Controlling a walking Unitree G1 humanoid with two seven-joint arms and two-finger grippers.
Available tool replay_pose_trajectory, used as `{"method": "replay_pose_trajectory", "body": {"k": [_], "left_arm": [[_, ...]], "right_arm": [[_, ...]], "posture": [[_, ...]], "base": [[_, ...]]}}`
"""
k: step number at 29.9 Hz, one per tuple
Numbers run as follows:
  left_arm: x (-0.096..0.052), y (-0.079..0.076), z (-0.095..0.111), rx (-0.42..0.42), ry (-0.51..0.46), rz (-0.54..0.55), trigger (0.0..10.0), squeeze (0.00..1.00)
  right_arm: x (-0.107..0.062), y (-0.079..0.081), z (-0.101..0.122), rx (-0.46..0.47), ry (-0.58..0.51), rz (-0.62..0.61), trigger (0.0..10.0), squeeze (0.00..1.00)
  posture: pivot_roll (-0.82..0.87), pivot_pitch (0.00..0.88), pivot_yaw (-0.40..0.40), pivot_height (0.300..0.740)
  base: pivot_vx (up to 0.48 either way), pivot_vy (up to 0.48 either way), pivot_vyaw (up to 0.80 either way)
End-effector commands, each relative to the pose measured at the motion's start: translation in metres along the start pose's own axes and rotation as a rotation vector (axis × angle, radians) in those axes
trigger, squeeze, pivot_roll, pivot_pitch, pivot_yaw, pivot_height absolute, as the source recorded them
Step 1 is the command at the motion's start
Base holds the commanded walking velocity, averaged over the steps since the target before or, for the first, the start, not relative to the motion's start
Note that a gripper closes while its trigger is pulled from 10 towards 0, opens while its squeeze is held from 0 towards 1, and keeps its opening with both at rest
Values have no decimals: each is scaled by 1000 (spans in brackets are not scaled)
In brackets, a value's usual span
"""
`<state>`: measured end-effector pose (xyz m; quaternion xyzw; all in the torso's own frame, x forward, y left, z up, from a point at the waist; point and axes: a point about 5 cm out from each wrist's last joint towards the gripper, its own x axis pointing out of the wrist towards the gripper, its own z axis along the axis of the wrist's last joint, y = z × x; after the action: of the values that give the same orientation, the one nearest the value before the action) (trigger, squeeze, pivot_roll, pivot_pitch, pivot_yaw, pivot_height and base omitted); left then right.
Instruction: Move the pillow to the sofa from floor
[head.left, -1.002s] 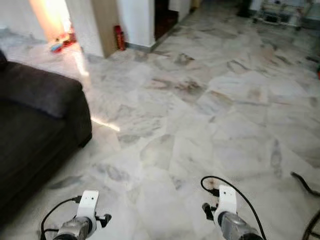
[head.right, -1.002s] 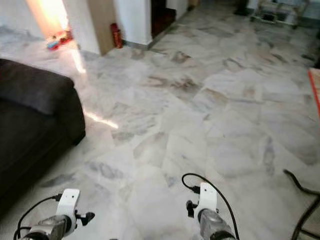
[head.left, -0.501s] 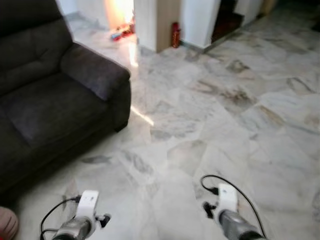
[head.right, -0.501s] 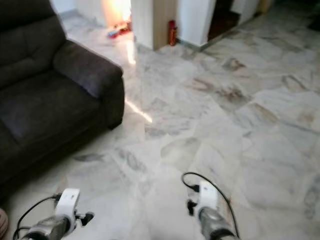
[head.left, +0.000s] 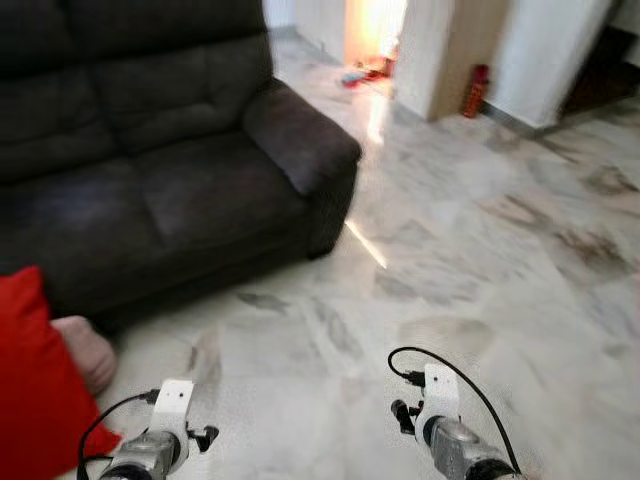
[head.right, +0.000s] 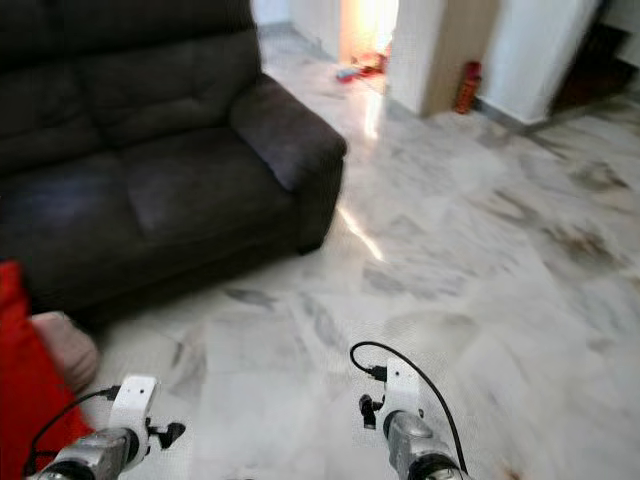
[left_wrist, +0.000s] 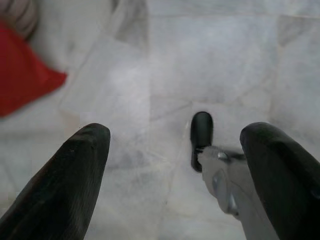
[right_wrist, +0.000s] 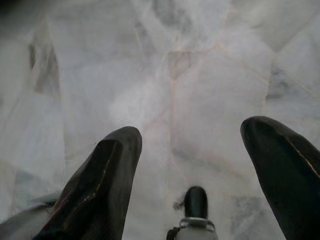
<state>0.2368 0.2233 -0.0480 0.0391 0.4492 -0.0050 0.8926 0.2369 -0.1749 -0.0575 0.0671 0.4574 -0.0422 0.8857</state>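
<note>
A red pillow (head.left: 30, 400) lies on the marble floor at my lower left, just in front of the dark grey sofa (head.left: 150, 190). A beige rounded thing (head.left: 88, 350) rests against the pillow's far side; I cannot tell what it is. My left arm (head.left: 160, 450) is held low next to the pillow. In the left wrist view my left gripper (left_wrist: 175, 145) is open above bare floor, with a corner of the red pillow (left_wrist: 22, 75) off to one side. My right gripper (right_wrist: 195, 145) is open too, over bare tiles.
The sofa's armrest (head.left: 300, 135) juts toward the open floor (head.left: 480, 260) on my right. Beyond it stand a beige pillar (head.left: 455, 50) with a red fire extinguisher (head.left: 478, 90) beside it, and a bright doorway (head.left: 375, 30) with small items on the floor.
The camera has swung left: the sofa has come into fuller view and the red pillow has entered at the lower left. Both arms keep the same pose.
</note>
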Motion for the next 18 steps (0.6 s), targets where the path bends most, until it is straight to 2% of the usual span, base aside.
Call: {"method": "replay_pose_trajectory", "body": {"k": [1,18], "left_arm": [[-1,2,-8,2,32,4,10000,0],[-1,2,-7,2,30,4,10000,0]], "right_arm": [[0,1,1,9,-1,2,10000,0],[0,2,2,5,-2,4,10000,0]], "posture": [[25,58,-28,740],[28,61,-30,740]], "base": [[0,0,800],[0,0,800]]}}
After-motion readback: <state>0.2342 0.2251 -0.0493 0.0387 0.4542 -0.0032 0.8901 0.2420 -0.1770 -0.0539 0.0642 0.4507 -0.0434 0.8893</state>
